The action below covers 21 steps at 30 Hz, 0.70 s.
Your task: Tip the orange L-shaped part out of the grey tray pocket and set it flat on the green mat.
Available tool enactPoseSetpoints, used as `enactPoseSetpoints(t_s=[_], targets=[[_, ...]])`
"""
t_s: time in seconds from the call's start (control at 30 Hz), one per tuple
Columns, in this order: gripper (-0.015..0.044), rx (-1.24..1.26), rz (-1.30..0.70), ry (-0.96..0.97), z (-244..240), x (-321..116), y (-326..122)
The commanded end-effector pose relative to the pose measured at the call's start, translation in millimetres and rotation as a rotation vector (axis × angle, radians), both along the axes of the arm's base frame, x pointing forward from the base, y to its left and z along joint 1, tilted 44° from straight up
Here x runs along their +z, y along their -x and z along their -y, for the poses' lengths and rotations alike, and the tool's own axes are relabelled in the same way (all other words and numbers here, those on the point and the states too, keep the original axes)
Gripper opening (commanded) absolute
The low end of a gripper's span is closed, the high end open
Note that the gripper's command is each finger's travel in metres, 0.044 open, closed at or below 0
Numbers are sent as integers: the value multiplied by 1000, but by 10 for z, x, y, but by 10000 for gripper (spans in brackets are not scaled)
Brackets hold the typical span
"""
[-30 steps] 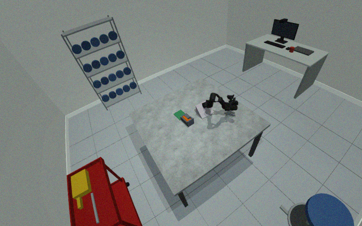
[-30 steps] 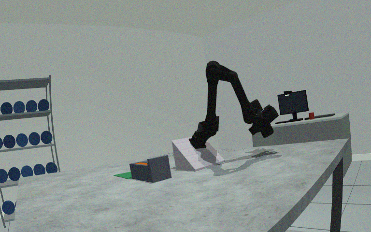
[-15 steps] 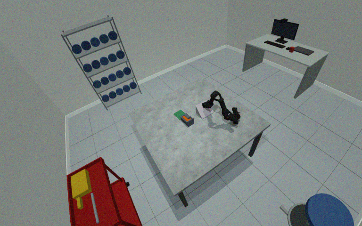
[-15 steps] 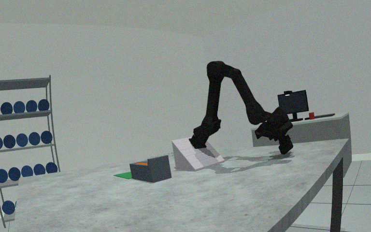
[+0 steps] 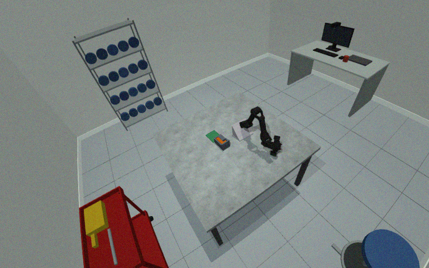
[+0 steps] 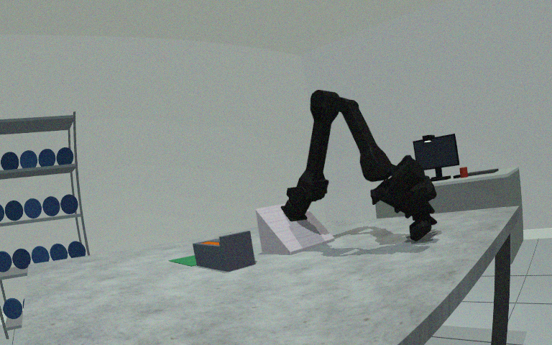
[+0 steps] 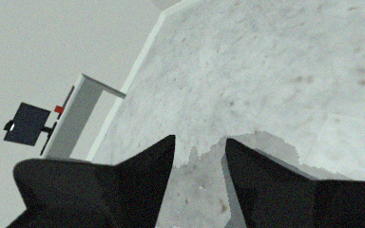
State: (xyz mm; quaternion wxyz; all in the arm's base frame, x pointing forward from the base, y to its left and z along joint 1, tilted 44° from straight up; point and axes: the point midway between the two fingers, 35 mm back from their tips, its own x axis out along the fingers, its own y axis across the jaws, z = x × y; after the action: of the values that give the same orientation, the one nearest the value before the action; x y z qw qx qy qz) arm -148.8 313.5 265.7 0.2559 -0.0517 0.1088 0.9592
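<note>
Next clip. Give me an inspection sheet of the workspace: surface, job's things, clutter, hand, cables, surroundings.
Surface: mottled grey table.
Job's things: orange part flush in the grey tray; green mat beside the tray, bare.
Clutter: pale wedge under the arm's base.
Hand: low over the table, far from the tray; fingers partly closed, nothing between them.
Cables: nothing seen.
Surroundings: shelf of blue discs, desk with monitor, red cart, blue stool.
</note>
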Motion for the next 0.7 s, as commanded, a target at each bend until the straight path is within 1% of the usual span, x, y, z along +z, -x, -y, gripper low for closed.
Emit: enactPoseSetpoints(t_s=[0.0,0.1,0.13,0.27,0.3,0.43,0.47,0.57,0.67], targets=[[180,-130,30,-3,-188,14,-383],[180,-293,68,22,-345,-28,-913],[180,-338,74,-6,-365,36,-1041],[180,-435,91,45,-410,-27,-1392],[180,-469,85,40,-419,24,-1505],[180,-620,97,117,-393,-145,-2062],[180,-667,115,106,-364,-130,-2188],[180,-752,112,185,-297,-267,-2503],[180,-872,92,321,-118,-489,-2963]])
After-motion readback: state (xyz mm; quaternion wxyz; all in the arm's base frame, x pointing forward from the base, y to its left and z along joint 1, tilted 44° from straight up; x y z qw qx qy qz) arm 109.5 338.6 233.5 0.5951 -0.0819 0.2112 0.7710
